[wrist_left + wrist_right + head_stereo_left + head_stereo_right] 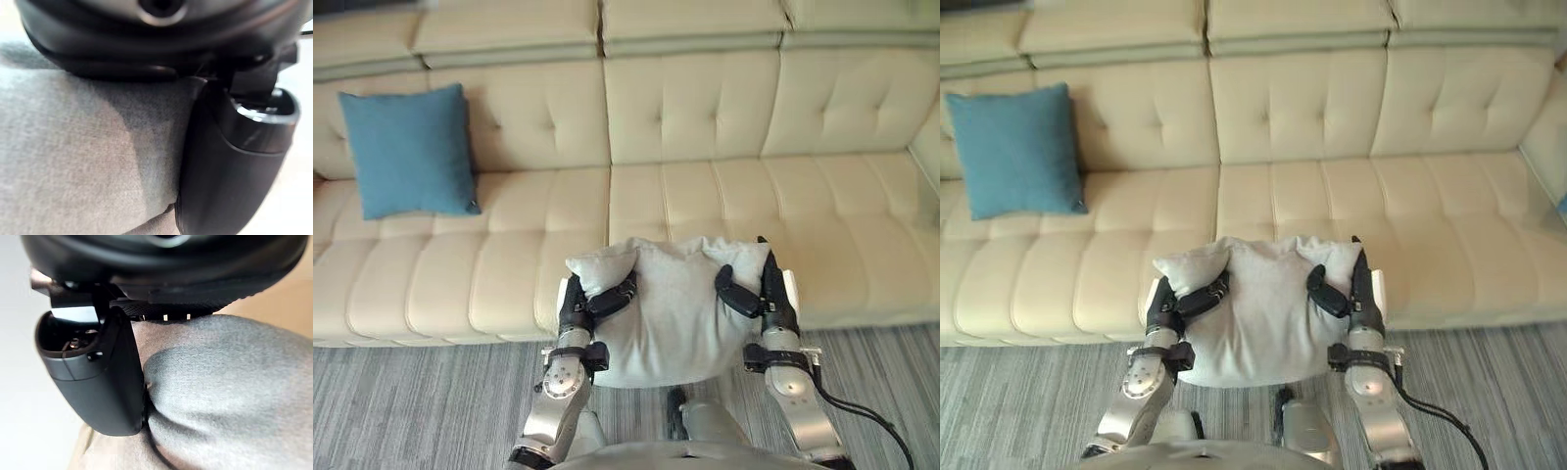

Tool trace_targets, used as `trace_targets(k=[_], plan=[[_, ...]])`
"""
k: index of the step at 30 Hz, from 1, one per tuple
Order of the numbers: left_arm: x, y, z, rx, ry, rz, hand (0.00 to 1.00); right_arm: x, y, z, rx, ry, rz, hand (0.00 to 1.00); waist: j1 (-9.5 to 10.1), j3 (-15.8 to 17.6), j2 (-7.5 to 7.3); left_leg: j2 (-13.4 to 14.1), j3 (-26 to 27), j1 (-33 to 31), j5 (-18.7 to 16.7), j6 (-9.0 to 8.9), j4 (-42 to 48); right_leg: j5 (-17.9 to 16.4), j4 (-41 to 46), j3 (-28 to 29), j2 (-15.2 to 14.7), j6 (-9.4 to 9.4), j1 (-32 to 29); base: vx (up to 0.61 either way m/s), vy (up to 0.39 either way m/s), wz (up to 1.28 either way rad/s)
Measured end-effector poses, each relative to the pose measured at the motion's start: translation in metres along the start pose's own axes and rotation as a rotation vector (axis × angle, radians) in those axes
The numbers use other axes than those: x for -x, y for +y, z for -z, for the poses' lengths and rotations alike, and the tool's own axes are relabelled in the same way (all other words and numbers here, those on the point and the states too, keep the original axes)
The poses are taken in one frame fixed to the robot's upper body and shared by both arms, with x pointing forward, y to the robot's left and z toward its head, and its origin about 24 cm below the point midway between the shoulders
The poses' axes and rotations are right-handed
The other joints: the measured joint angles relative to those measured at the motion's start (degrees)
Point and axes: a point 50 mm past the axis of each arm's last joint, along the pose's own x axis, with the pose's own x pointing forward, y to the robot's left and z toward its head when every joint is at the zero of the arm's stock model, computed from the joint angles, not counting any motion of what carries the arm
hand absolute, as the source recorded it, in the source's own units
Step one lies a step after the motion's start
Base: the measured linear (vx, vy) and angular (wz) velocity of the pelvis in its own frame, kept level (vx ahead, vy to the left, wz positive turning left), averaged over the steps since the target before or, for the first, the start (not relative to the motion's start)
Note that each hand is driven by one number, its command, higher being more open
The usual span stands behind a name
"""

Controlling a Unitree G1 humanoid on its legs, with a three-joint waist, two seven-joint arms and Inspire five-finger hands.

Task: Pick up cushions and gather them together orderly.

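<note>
The left robot hand (578, 304) and the right robot hand (771, 292) were each clamped on an upper corner of the grey cushion (671, 313), with fingers curled over the front face. In the wrist views each thumb pressed into the cloth. The grey cushion hung between them, clear of the seat and in front of the front edge of the sofa (705, 186), above the striped floor (411, 401).

Risks, in our judgement:
- The hold bore on soft, bunched corners only. The filling could give, and the cushion could slip down to the floor.
- If one robot hand let go before the other, the cushion could swing and land askew.
- The blue cushion (409, 149) was well apart, but a careless set-down could topple it.

Containers: the sofa alone served as one. Its seat carried the blue cushion, leaning upright against the backrest at the left end.
</note>
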Motion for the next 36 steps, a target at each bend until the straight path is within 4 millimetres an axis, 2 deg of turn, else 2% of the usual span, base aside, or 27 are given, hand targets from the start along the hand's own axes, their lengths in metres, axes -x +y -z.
trace_targets(k=[2,5,6,7,8,9,11,13,16,18,20,23,24,25,26,27,28,29,30,31,33,36], plan=[[-0.001,-0.003,-0.001,0.012,-0.004,0.006,0.00,0.002,-0.004,-0.011,-0.015,-0.045,0.018,0.00,0.57,-0.1,-0.06,0.7,1.4,-3.3,-0.9,1.44,1.0,0.0,-2.3,-0.3,-0.7,0.00,3.1,0.15,0.009,0.07],[-0.003,-0.010,-0.004,0.029,-0.014,0.022,0.00,0.000,-0.010,-0.019,-0.022,-0.078,0.050,0.00,1.81,-0.6,0.18,-0.8,1.3,-4.7,-0.8,2.21,-12.9,-0.1,-3.3,-0.4,-1.9,0.36,4.0,0.11,0.123,0.02],[-0.003,-0.016,-0.004,0.028,-0.015,0.047,0.00,-0.001,-0.015,-0.017,-0.014,-0.074,0.070,0.00,1.95,-1.2,1.06,-2.7,-0.5,-3.7,5.2,2.40,-23.8,-0.6,-3.2,-0.4,-1.9,1.95,4.0,0.13,0.226,0.03],[-0.001,-0.018,-0.002,0.024,-0.007,0.059,0.00,-0.002,-0.018,-0.014,-0.001,-0.061,0.077,0.00,1.85,-2.4,2.49,-3.1,-2.0,-2.1,7.9,0.38,-29.2,-1.5,-3.1,0.0,-1.2,3.60,4.0,0.15,0.250,0.08],[-0.001,-0.017,-0.001,0.016,-0.004,0.061,0.00,-0.002,-0.018,-0.011,-0.003,-0.047,0.082,0.00,1.70,-2.7,2.31,-3.8,-2.6,-0.9,6.8,-0.90,-31.5,-1.7,-2.8,0.0,-1.3,4.01,3.9,0.16,0.273,0.04],[-0.002,-0.013,-0.001,-0.015,-0.003,0.067,0.00,-0.001,-0.012,-0.003,-0.031,-0.006,0.088,0.00,1.61,-2.7,-0.24,-6.2,-1.7,1.0,7.7,-0.09,-34.5,-2.2,-1.8,0.6,-3.6,4.64,3.6,0.13,0.219,0.13],[-0.001,-0.008,0.001,-0.039,0.006,0.068,0.00,0.002,-0.007,0.003,-0.044,0.028,0.083,0.00,1.55,-3.1,-1.71,-8.1,-0.8,2.3,8.0,0.39,-36.0,-3.0,-1.2,1.7,-5.7,5.84,3.6,0.07,0.138,0.04],[-0.001,-0.003,0.002,-0.064,0.009,0.068,0.00,0.001,-0.003,0.006,-0.041,0.043,0.059,0.00,1.87,-3.2,-1.93,-9.6,0.9,4.0,7.9,1.11,-37.3,-3.0,-1.6,3.6,-7.1,6.12,4.0,0.02,0.123,-0.17],[-0.001,0.003,0.001,-0.091,0.009,0.065,0.00,-0.001,0.002,0.008,-0.021,0.050,0.034,0.00,1.99,-3.1,-2.02,-9.6,3.4,5.3,7.8,1.34,-38.0,-2.4,-2.5,6.1,-7.1,6.97,3.7,0.00,0.064,-0.44],[-0.001,0.004,0.001,-0.097,0.008,0.065,0.00,-0.006,0.004,0.009,-0.016,0.051,0.027,0.00,2.06,-2.9,-2.40,-9.3,6.1,6.6,7.3,1.54,-38.3,-2.5,-1.1,8.9,-6.9,6.86,2.5,-0.01,0.035,-0.71],[-0.001,0.002,-0.002,-0.091,-0.006,0.073,0.00,-0.012,0.004,0.006,-0.011,0.040,0.028,0.00,1.79,-2.4,-3.44,-9.6,7.8,6.8,6.1,2.16,-37.4,-3.3,2.1,10.9,-7.6,6.59,0.4,-0.03,0.044,-0.56],[-0.002,-0.001,-0.005,-0.082,-0.017,0.087,0.00,-0.015,0.002,0.004,0.000,0.034,0.034,0.00,0.60,-1.4,-5.40,-9.9,7.6,6.9,4.5,2.49,-34.7,-3.9,10.6,11.4,-8.0,6.45,-2.6,-0.04,0.021,-0.08],[-0.003,0.000,-0.006,-0.088,-0.019,0.088,0.00,-0.015,0.002,0.004,0.000,0.033,0.035,0.00,-0.11,-1.0,-6.26,-10.3,6.9,7.2,4.1,2.91,-34.7,-4.0,13.5,11.4,-8.4,6.16,-3.4,-0.04,-0.013,0.25],[-0.004,0.001,-0.007,-0.095,-0.022,0.087,0.00,-0.016,0.002,0.004,0.004,0.030,0.034,0.00,-0.67,-0.6,-6.64,-10.3,5.9,7.5,3.6,3.38,-34.8,-4.1,17.6,11.8,-8.6,4.82,-5.3,-0.04,-0.038,0.27],[-0.004,0.002,-0.007,-0.097,-0.021,0.085,0.00,-0.016,0.002,0.004,0.003,0.030,0.033,0.00,-0.89,-0.3,-6.19,-10.3,5.6,7.4,3.4,3.18,-34.8,-5.5,18.5,12.2,-8.4,3.88,-6.3,-0.04,-0.066,0.33],[-0.005,0.002,-0.008,-0.099,-0.026,0.084,0.00,-0.016,0.003,0.004,0.003,0.031,0.031,0.00,-1.08,-0.1,-5.95,-10.3,4.1,7.0,3.4,3.05,-35.0,-6.5,14.3,14.2,-6.9,4.34,-6.7,-0.05,-0.072,0.51],[-0.007,0.003,-0.010,-0.105,-0.033,0.087,0.00,-0.016,0.003,0.004,0.007,0.030,0.031,0.00,-1.06,-0.4,-6.72,-11.5,2.8,6.1,3.6,2.64,-35.0,-4.8,8.4,15.7,-6.1,5.90,-6.6,-0.04,-0.080,0.63],[-0.008,0.002,-0.010,-0.106,-0.034,0.089,0.00,-0.016,0.002,0.004,0.009,0.031,0.032,0.00,-1.37,-0.4,-6.69,-12.0,2.0,5.8,3.7,2.49,-34.9,-3.8,8.2,16.0,-6.0,6.76,-6.2,0.00,-0.101,0.67],[-0.009,0.000,-0.009,-0.101,-0.030,0.093,0.00,-0.018,0.001,0.006,0.019,0.035,0.032,0.00,-1.26,-0.1,-5.98,-12.7,0.7,5.7,4.1,1.93,-34.8,-3.7,8.3,15.4,-6.5,6.82,-6.6,0.04,-0.090,0.33],[-0.009,-0.002,-0.009,-0.095,-0.030,0.092,0.00,-0.022,-0.001,0.004,0.036,0.023,0.024,0.00,-0.32,0.1,-4.10,-11.3,0.0,4.2,3.7,1.56,-33.2,-3.3,8.0,15.2,-5.2,6.57,-6.9,0.05,-0.083,0.14],[-0.009,-0.001,-0.010,-0.096,-0.028,0.088,0.00,-0.024,0.001,0.005,0.035,0.035,0.016,0.00,0.24,-0.1,-2.80,-10.2,-0.6,3.8,3.7,1.25,-33.1,-2.3,6.1,14.2,-4.2,6.78,-6.1,0.13,-0.068,0.00],[-0.010,-0.001,-0.011,-0.096,-0.031,0.091,0.00,-0.025,-0.001,0.005,0.027,0.038,0.019,0.00,0.38,-0.2,-2.62,-8.7,-1.2,5.0,4.0,0.57,-35.0,-1.1,2.3,12.9,-2.6,6.19,-3.4,0.17,-0.061,0.05]])
